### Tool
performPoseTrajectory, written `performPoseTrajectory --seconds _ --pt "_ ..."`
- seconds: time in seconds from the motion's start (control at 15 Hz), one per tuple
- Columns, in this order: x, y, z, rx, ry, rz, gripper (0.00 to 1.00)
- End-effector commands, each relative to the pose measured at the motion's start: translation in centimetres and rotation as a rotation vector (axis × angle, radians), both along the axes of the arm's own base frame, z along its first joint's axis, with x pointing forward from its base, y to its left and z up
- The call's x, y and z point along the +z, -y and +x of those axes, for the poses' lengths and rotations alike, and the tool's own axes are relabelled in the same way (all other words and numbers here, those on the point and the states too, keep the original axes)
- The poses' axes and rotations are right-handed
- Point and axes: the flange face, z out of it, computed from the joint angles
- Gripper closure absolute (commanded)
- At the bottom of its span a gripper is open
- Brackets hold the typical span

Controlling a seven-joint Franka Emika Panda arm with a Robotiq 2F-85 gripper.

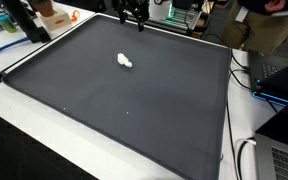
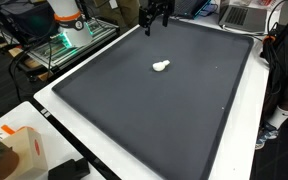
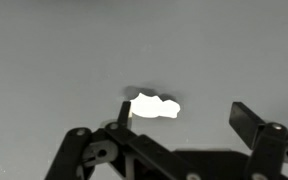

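White and lumpy, the small object [image 1: 125, 61] lay flat on the dark grey mat [image 1: 154, 120], in the half toward the arm and away from every edge. An exterior view from another corner placed the small object [image 2: 161, 67] the same way on the mat [image 2: 174, 130]. The gripper [image 1: 136, 22] hung over the mat, near the small object but not touching it. Its jaws were spread as wide as they go and held nothing; the gripper [image 2: 152, 28] read the same in both exterior views. In the wrist view the small object [image 3: 154, 106] sat on the mat ahead of the gripper [image 3: 184, 115], closer to one dark finger [image 3: 124, 108] than to its partner. It was overexposed there, so surface detail was lost. Judgement on handling: probably very light, and apt to slide on the mat if nudged. Whether it was soft or rigid I could not tell, nor what it was made of. The outline looked elongated and bumpy, so the likeliest hold seemed across the short width near the middle, a finger on either side, rather than end to end. Count: one small object, one mat, one gripper with two fingers. The mat rested on a white table [image 2: 84, 148].
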Motion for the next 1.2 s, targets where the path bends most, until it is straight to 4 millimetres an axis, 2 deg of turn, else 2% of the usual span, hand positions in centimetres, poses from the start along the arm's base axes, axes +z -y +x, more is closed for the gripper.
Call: performPoseTrajectory --seconds 0.0,0.13,0.33,0.47,0.53,0.73,1.13 --pt "-2.2 1.5 -2.2 0.004 -0.087 0.045 0.0" --pt "-3.4 2.5 -3.5 -0.008 -0.145 0.083 0.0" --pt "-6.2 4.7 -4.8 -0.018 -0.224 0.113 0.0" --pt "-8.5 5.4 -5.5 -0.05 -0.271 0.141 0.0" --pt "-6.6 4.8 -4.7 -0.032 -0.228 0.106 0.0" --pt "-8.4 5.3 -5.2 -0.049 -0.268 0.12 0.0" --pt "-8.5 5.3 -5.2 -0.049 -0.271 0.121 0.0"
